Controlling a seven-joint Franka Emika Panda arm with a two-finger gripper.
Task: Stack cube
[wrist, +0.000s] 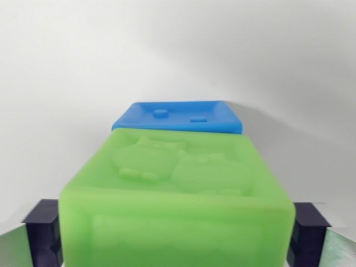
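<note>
Green cube (178, 194) blurred, bottom cropped; hides blue cube's (178, 115) near part (fingers (41, 233) half cropped).

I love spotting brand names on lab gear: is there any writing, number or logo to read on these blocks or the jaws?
None to read.
Green plastic cube: raised cartoon-like shapes, blurred, no letters.
Blue plastic cube: two small raised bumps, no text.
Dark fingers: no marking visible.

The claw (177, 236) shows only its two dark fingers (42, 232), one at each lower corner of the wrist view, pressed against opposite sides of the green cube (178, 194) held between them.
</note>
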